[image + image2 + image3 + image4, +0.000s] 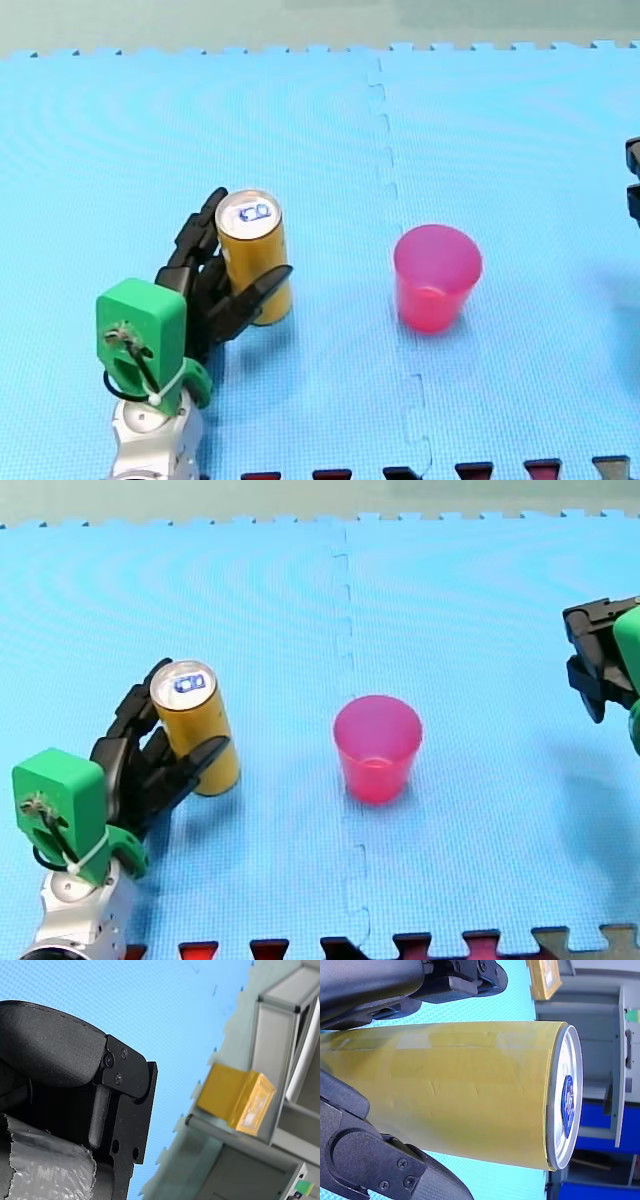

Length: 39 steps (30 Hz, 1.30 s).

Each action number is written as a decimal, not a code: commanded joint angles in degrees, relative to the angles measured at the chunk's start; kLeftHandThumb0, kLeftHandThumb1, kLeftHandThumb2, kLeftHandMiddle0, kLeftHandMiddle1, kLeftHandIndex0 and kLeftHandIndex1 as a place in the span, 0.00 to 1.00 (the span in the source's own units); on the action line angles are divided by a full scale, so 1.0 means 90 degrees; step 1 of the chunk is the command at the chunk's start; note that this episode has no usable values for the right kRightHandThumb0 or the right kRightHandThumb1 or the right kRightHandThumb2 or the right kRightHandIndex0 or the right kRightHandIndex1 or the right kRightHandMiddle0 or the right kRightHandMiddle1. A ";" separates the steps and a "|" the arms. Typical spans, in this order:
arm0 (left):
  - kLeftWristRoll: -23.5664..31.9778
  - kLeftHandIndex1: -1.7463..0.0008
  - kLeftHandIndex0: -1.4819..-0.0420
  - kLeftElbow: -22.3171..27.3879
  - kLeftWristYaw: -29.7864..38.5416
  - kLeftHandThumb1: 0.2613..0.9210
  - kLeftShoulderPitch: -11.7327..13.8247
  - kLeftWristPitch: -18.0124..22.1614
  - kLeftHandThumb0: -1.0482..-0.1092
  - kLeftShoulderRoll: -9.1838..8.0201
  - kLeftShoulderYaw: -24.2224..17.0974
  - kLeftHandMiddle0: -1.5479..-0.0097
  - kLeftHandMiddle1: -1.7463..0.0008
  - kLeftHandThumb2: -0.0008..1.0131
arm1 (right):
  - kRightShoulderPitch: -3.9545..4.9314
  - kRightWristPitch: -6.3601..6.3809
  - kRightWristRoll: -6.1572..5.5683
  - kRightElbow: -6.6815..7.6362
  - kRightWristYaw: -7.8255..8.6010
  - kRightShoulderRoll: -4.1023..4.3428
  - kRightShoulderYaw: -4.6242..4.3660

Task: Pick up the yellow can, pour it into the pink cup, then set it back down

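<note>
The yellow can (255,262) stands upright on the blue foam mat (330,140), left of centre. My left hand (225,285) comes in from the lower left and is closed around it, with the thumb across the can's front and the other fingers behind it. The second wrist view shows the yellow can (470,1090) held between black fingers (370,1160). The pink cup (437,278) stands upright and apart, to the can's right. My right hand (598,662) is at the right edge, over the mat, holding nothing.
The mat is made of interlocking tiles with a seam (382,150) running down the middle. Red and black tile edges (470,470) line the near border. The first wrist view shows a metal frame with a yellow block (235,1100) beyond the mat.
</note>
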<state>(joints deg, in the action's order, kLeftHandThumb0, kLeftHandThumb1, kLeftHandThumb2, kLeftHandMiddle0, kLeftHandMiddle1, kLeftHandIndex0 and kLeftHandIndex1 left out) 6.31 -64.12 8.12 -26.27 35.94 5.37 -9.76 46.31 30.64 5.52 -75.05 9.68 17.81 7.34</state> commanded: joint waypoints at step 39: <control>0.0050 0.98 0.72 -0.0409 -0.0282 0.70 -0.0324 0.0017 0.36 0.0087 -0.0122 0.68 0.97 0.01 | -0.0116 -0.0045 -0.0157 0.0041 0.0145 -0.0083 0.0100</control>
<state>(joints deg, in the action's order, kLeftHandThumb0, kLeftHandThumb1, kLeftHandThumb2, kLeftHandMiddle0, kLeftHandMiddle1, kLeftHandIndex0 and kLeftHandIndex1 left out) 6.08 -67.64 5.22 -28.67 36.10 6.03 -10.25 45.22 30.42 4.27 -74.74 11.16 16.93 8.17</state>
